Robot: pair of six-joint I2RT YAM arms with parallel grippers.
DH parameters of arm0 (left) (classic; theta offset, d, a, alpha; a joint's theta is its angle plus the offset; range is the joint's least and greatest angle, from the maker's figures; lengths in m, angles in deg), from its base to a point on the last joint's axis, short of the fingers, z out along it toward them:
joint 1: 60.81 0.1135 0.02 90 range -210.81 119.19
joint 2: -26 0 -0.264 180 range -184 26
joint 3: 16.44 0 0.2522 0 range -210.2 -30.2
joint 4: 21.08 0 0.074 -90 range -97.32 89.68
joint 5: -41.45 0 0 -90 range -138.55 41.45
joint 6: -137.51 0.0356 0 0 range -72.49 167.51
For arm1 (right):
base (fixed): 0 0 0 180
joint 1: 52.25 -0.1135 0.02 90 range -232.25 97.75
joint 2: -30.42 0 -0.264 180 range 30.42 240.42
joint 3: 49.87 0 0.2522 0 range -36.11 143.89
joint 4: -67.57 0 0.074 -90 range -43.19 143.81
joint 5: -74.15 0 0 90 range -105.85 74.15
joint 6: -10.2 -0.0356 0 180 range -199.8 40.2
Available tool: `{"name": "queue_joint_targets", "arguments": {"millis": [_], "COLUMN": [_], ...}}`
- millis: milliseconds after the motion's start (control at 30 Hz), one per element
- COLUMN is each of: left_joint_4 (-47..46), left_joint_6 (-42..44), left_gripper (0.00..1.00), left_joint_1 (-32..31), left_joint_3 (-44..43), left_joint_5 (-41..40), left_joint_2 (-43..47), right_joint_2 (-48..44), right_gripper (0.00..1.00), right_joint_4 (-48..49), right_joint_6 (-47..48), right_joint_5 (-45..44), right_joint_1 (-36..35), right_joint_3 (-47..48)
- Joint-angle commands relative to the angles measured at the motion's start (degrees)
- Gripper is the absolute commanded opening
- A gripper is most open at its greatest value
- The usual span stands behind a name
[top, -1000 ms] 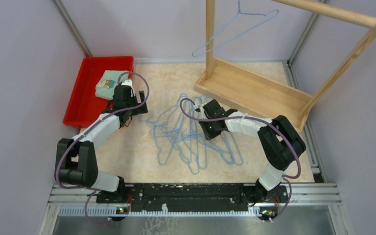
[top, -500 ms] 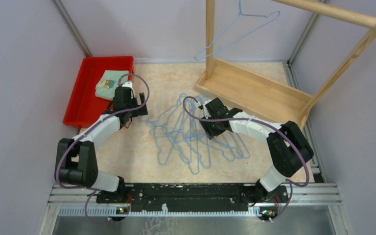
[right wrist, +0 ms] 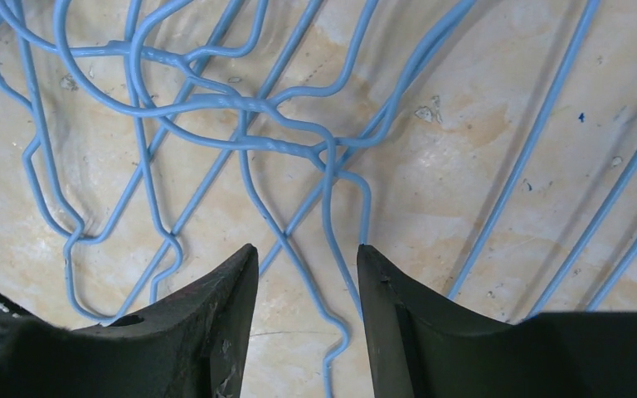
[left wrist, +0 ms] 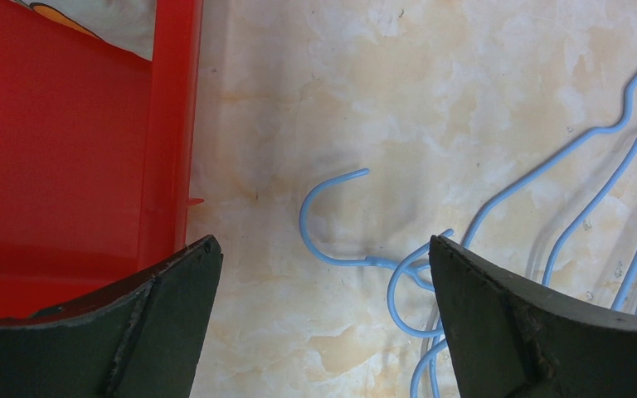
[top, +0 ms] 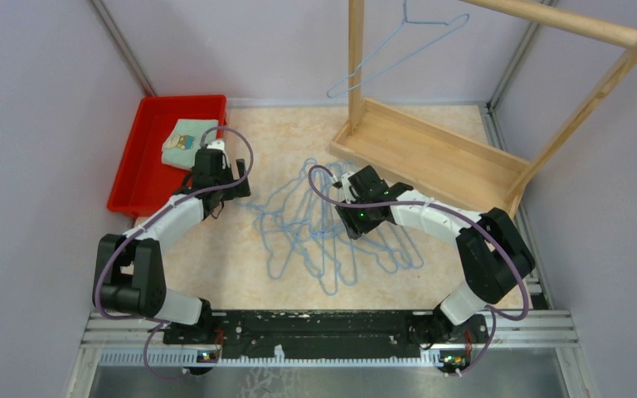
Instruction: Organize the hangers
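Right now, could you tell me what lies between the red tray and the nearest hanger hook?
Only bare tabletop, as the left wrist view shows: the wall of the red tray on the left, the hook on the right, nothing between.

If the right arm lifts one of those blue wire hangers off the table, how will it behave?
Probably light and springy: the wire hangers are thin open outlines. Likely to snag, since their hooks and necks interlace, so neighbours may drag along. The thin, smooth wire could swivel in the right end effector.
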Motion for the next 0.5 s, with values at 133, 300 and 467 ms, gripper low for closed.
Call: {"name": "queue_joint_targets", "arguments": {"millis": [133, 300, 467], "left_joint_4": [-0.67, -0.67, -0.54], "left_joint_6": [0.03, 0.49, 0.59], "left_gripper": [1.0, 1.0, 1.0], "left_joint_1": [0.35, 0.35, 0.38], "left_joint_3": [-0.02, -0.46, -0.64], "left_joint_5": [-0.58, -0.87, -1.48], "left_joint_2": [0.51, 0.13, -0.43], "right_joint_2": [1.91, 4.85, 7.62], "right_gripper": [0.47, 0.46, 0.45], "right_joint_4": [1.77, 2.66, 3.3], "right_joint_6": [-0.08, -0.41, -0.52], "right_joint_5": [1.86, 1.38, 0.63], "right_joint_1": [-0.78, -0.76, -0.76], "right_joint_3": [3.18, 3.36, 3.92]}}
